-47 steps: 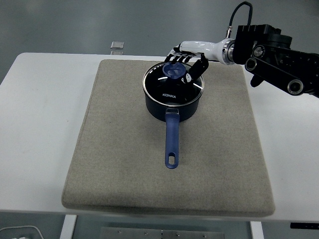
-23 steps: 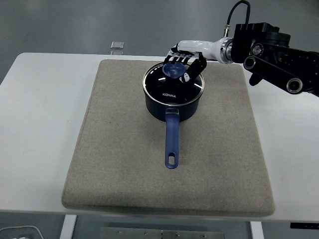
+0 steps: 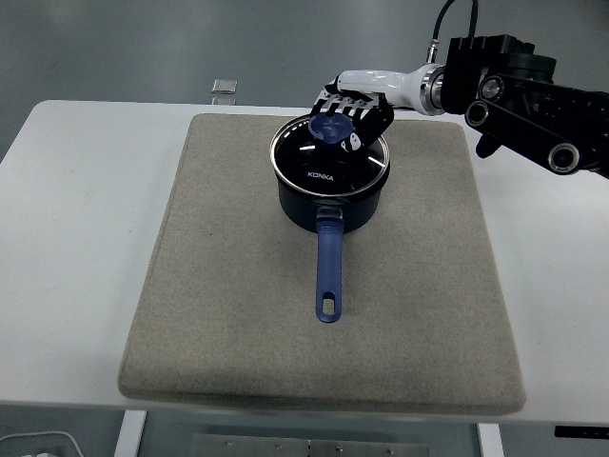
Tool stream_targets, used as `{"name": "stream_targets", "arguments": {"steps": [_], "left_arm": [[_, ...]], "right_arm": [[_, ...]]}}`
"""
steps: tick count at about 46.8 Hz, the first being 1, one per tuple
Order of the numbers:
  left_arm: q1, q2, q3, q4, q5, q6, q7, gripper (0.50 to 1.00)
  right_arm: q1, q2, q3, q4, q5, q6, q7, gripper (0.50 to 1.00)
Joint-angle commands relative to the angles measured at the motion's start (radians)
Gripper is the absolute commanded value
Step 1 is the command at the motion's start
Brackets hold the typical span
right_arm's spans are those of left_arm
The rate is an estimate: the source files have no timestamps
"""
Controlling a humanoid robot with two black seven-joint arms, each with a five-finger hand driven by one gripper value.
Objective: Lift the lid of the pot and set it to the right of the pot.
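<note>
One white table [image 3: 76,238]. One grey mat [image 3: 238,324] on it. One dark blue pot [image 3: 328,195] at the mat's 12 o'clock, handle toward 6 o'clock. One glass lid [image 3: 319,164] on the pot, its blue knob [image 3: 330,127] gripped by the right hand [image 3: 357,112], fingers curled around it.

Open mat [image 3: 419,314] to the right of the pot [image 3: 329,202], bare from the pot's wall out to the mat's right edge. Blocked toward the front by the pot's blue handle [image 3: 328,271], pointing at the near edge. Crowded above the lid [image 3: 329,157] by the right hand [image 3: 354,114] closed around the knob [image 3: 329,128], arm stretching off to the right
</note>
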Motion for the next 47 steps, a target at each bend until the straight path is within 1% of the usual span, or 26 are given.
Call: {"name": "stream_targets", "arguments": {"steps": [1,11,19,32,38,47], "left_arm": [[0.0,0.0,0.0,0.0,0.0,-0.001,0.0,1.0],[0.0,0.0,0.0,0.0,0.0,0.001,0.0,1.0],[0.0,0.0,0.0,0.0,0.0,0.001,0.0,1.0],[0.0,0.0,0.0,0.0,0.0,-0.001,0.0,1.0],[0.0,0.0,0.0,0.0,0.0,0.001,0.0,1.0],[0.0,0.0,0.0,0.0,0.0,-0.001,0.0,1.0]], "right_arm": [[0.006,-0.002,0.002,-0.001,0.001,0.0,-0.001,0.568],[0.013,-0.028,0.008,-0.007,0.018,0.0,0.001,0.552],[0.013,-0.103,0.015,-0.009,0.021,0.001,0.001,0.549],[0.0,-0.189,0.014,-0.01,0.021,0.001,0.001,0.543],[-0.007,-0.21,0.012,-0.015,0.021,-0.003,0.001,0.541],[-0.056,-0.23,0.015,-0.048,0.021,-0.012,0.001,0.535]]}}
